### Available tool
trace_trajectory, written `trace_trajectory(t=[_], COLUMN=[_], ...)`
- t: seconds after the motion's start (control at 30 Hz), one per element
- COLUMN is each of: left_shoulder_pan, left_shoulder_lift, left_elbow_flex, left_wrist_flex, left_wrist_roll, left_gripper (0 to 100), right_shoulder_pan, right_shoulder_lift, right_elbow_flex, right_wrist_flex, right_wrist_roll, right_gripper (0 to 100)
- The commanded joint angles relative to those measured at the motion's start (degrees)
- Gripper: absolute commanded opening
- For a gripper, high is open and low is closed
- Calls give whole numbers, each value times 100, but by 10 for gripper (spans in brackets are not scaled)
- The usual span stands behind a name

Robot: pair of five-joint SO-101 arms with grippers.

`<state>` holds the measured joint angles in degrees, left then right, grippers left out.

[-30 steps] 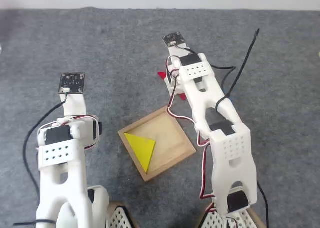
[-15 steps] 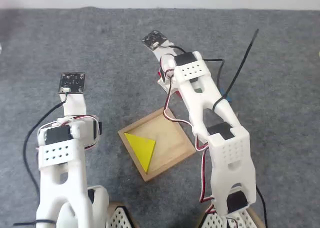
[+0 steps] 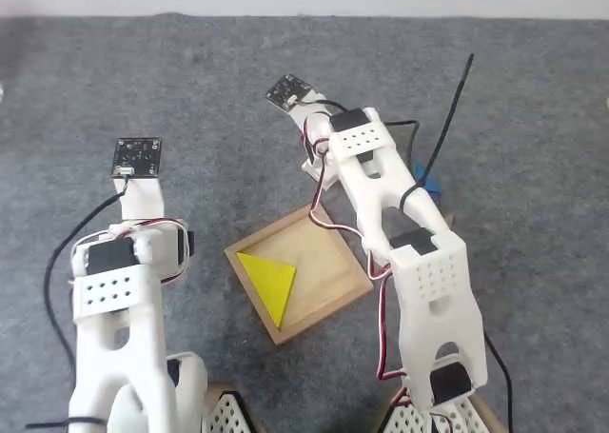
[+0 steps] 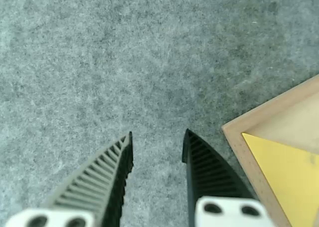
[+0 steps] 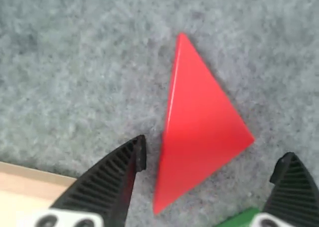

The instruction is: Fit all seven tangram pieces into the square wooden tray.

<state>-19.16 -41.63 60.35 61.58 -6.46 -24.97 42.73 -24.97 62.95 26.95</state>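
Red triangle (image 5: 199,132), yellow triangle (image 3: 269,283), grey carpet (image 3: 190,81)

High view: fixed overhead, looking down on the table (image 3: 190,81), arm bases at the near edge.
Left wrist view: close above the table, past the left claw (image 4: 158,133); shares the tray (image 4: 246,159) corner with the high view.
Right wrist view: nearest the table, past the right claw (image 5: 215,147).
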Motion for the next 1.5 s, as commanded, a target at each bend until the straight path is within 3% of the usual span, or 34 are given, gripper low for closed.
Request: trace_trajectory(t=[0.0, 0.23, 0.47, 0.73, 0.83, 1.23, 1.47], left_shoulder_pan=[9, 9, 9, 9, 9, 9, 9], left_shoulder_lift=[-158, -158, -158, -158, -158, -158, -158], left_elbow_flex=[-13, -13, -13, -13, -13, -13, -13], left_wrist_flex=[-88, -70, -70, -79, -88, -88, -88], left_wrist_roll=[62, 62, 62, 62, 62, 62, 62], left_gripper=[166, 166, 166, 166, 166, 166, 166], right_shoulder_pan=[92, 92, 92, 92, -4, -224, -347], right_shoulder_lift=[-84, -84, -84, -620, -611, -189, 664], right_elbow_flex=[-176, -167, -167, -598, -659, -651, -686], right_wrist_flex=[-57, 207, 567, 1279, 734, -1393, -1701], right_wrist_roll=[-18, -378, -369, -378, -466, -2057, -2075], right_gripper=[375, 175, 264, 271, 270, 268, 270])
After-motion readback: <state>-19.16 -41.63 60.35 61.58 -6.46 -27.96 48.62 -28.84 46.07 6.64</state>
